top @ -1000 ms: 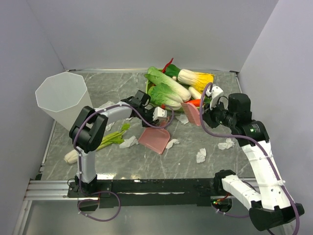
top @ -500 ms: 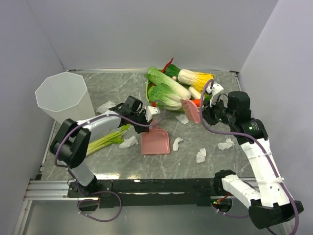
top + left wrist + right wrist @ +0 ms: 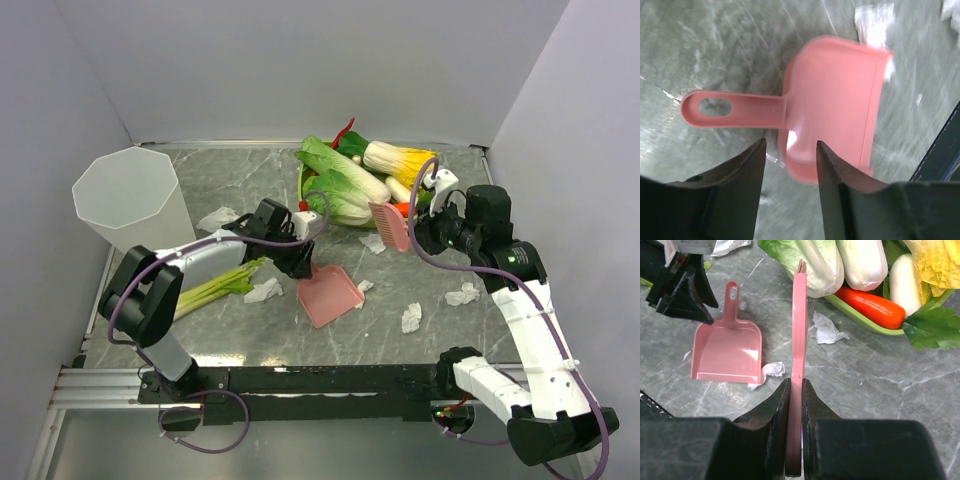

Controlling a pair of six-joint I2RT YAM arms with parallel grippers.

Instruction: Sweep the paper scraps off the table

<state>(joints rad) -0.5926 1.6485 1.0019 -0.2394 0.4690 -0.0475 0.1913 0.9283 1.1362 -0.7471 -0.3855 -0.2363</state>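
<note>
The pink dustpan (image 3: 330,295) lies flat on the table (image 3: 230,170). My left gripper (image 3: 295,262) hovers open over its handle end. In the left wrist view the open gripper (image 3: 790,160) is empty and the dustpan (image 3: 835,100) lies beyond the fingertips. My right gripper (image 3: 420,235) is shut on a pink brush (image 3: 390,225), also seen in the right wrist view (image 3: 799,330) between the jaws of the gripper (image 3: 795,390). Paper scraps lie apart: one at the dustpan's right edge (image 3: 365,287), others at right (image 3: 411,317), (image 3: 463,294), under the brush (image 3: 372,243), and at left (image 3: 264,290).
A translucent white bin (image 3: 130,200) stands at the back left. A green tray (image 3: 305,185) of toy vegetables fills the back middle. A leek (image 3: 215,290) lies by the left arm. Grey walls close three sides.
The dustpan has turned so its mouth points to the near right and has slid slightly right, against a scrap. My left arm's elbow has swung down-left. The right arm has barely moved.
</note>
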